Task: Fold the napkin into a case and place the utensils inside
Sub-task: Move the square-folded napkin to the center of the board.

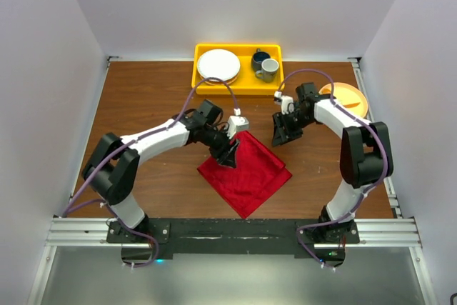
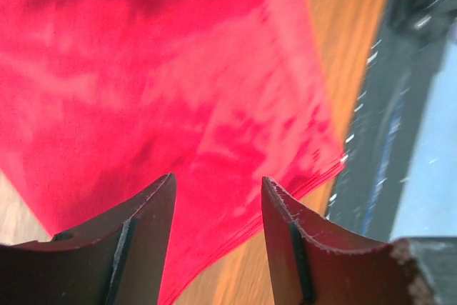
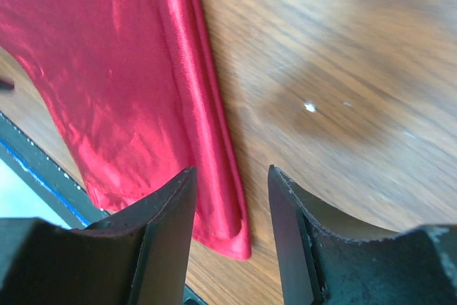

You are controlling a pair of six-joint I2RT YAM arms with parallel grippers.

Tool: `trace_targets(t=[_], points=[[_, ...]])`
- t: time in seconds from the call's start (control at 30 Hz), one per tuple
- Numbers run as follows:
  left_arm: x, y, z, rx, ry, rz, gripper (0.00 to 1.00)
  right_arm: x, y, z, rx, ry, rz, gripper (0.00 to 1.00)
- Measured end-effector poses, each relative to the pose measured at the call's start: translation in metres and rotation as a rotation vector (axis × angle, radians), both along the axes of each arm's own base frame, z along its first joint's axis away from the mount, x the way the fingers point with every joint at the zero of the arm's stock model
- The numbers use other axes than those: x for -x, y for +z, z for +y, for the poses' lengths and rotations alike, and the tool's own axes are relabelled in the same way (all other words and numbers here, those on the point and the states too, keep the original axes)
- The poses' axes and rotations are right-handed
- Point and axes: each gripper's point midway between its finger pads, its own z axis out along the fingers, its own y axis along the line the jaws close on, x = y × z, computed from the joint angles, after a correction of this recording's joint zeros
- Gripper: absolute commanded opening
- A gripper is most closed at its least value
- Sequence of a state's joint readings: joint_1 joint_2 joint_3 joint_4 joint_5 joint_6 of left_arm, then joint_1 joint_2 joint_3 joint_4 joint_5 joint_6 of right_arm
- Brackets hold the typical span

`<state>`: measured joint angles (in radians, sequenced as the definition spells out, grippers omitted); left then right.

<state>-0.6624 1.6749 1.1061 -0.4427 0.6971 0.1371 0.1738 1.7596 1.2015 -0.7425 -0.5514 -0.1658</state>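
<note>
At frame centre the napkin (image 1: pixel 246 176) lies folded on the table (image 1: pixel 143 105). My left gripper (image 1: pixel 228 155) hangs over its upper-left edge and my right gripper (image 1: pixel 280 133) just off its upper-right edge. Both are part-open and empty, likely poised for the next fold.

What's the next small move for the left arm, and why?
Probably lower the left gripper and pinch the napkin edge beneath it for another fold. Its jaws stand open just above the cloth, holding nothing, and the napkin lies as a wide folded diamond, not yet narrow. The right gripper is open too, beside the cloth.
</note>
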Motion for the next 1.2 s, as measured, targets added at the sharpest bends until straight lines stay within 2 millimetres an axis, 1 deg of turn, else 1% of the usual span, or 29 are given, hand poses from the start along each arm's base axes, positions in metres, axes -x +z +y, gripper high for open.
trace_targets(t=[0.07, 0.17, 0.2, 0.27, 0.3, 0.37, 0.43, 0.5, 0.53, 0.6, 0.63, 0.67, 0.7, 0.73, 0.77, 0.8, 0.83, 0.87, 0.9, 0.97, 1.03, 1.07, 1.13, 1.17, 1.2], points=[[0.004, -0.015, 0.012, -0.056, 0.000, 0.002, 0.52, 0.005, -0.009, 0.008, 0.002, 0.026, 0.028, 0.49], [0.018, -0.041, 0.030, -0.151, -0.012, 0.051, 0.50, 0.016, -0.024, 0.017, 0.008, 0.065, 0.074, 0.46], [0.021, -0.049, 0.034, -0.178, -0.015, 0.070, 0.48, 0.020, -0.028, 0.019, 0.011, 0.075, 0.089, 0.45], [0.020, -0.064, 0.041, -0.221, -0.012, 0.094, 0.46, 0.026, -0.036, 0.022, 0.018, 0.091, 0.115, 0.40], [0.018, -0.068, 0.043, -0.224, -0.003, 0.120, 0.45, 0.029, -0.040, 0.023, 0.021, 0.097, 0.126, 0.40], [0.009, -0.068, 0.047, -0.221, 0.025, 0.145, 0.45, 0.032, -0.043, 0.025, 0.014, 0.101, 0.143, 0.38], [-0.008, -0.069, 0.051, -0.218, 0.063, 0.159, 0.45, 0.032, -0.043, 0.027, 0.012, 0.099, 0.142, 0.34], [-0.032, -0.068, 0.057, -0.216, 0.109, 0.148, 0.45, 0.030, -0.044, 0.030, 0.007, 0.090, 0.143, 0.33], [-0.045, -0.068, 0.060, -0.216, 0.132, 0.138, 0.45, 0.029, -0.045, 0.033, -0.004, 0.076, 0.147, 0.34], [-0.078, -0.067, 0.067, -0.224, 0.181, 0.106, 0.45, 0.024, -0.046, 0.041, -0.029, 0.049, 0.166, 0.39], [-0.093, -0.067, 0.070, -0.222, 0.199, 0.089, 0.45, 0.018, -0.046, 0.047, -0.050, 0.031, 0.177, 0.45], [-0.111, -0.066, 0.073, -0.221, 0.220, 0.067, 0.46, 0.010, -0.045, 0.054, -0.068, 0.015, 0.185, 0.47], [-0.123, -0.066, 0.075, -0.220, 0.235, 0.050, 0.49, 0.002, -0.044, 0.059, -0.082, 0.004, 0.185, 0.48], [-0.137, -0.065, 0.079, -0.218, 0.247, 0.026, 0.50, -0.009, -0.041, 0.065, -0.098, -0.004, 0.179, 0.52], [-0.148, -0.064, 0.084, -0.213, 0.256, 0.002, 0.52, -0.024, -0.038, 0.071, -0.108, -0.010, 0.154, 0.54], [-0.155, -0.063, 0.089, -0.210, 0.258, -0.018, 0.54, -0.035, -0.037, 0.075, -0.115, -0.014, 0.129, 0.55], [-0.158, -0.062, 0.094, -0.205, 0.255, -0.027, 0.55, -0.047, -0.034, 0.079, -0.119, -0.018, 0.098, 0.56], [-0.158, -0.061, 0.098, -0.195, 0.246, -0.034, 0.55, -0.054, -0.032, 0.080, -0.119, -0.021, 0.071, 0.57], [-0.157, -0.059, 0.101, -0.184, 0.238, -0.046, 0.56, -0.058, -0.031, 0.079, -0.116, -0.027, 0.055, 0.57], [-0.145, -0.052, 0.106, -0.161, 0.207, -0.072, 0.55, -0.058, -0.030, 0.077, -0.107, -0.041, 0.056, 0.57], [-0.125, -0.037, 0.108, -0.135, 0.164, -0.134, 0.55, -0.052, -0.029, 0.074, -0.103, -0.056, 0.068, 0.56], [-0.116, -0.027, 0.107, -0.122, 0.140, -0.178, 0.54, -0.047, -0.028, 0.073, -0.101, -0.063, 0.077, 0.55], [-0.106, -0.007, 0.101, -0.102, 0.087, -0.286, 0.54, -0.036, -0.025, 0.070, -0.101, -0.079, 0.095, 0.51], [-0.102, 0.003, 0.096, -0.097, 0.049, -0.358, 0.53, -0.032, -0.022, 0.070, -0.103, -0.089, 0.103, 0.49], [-0.099, 0.009, 0.089, -0.099, 0.012, -0.419, 0.53, -0.029, -0.019, 0.069, -0.106, -0.097, 0.106, 0.46]])
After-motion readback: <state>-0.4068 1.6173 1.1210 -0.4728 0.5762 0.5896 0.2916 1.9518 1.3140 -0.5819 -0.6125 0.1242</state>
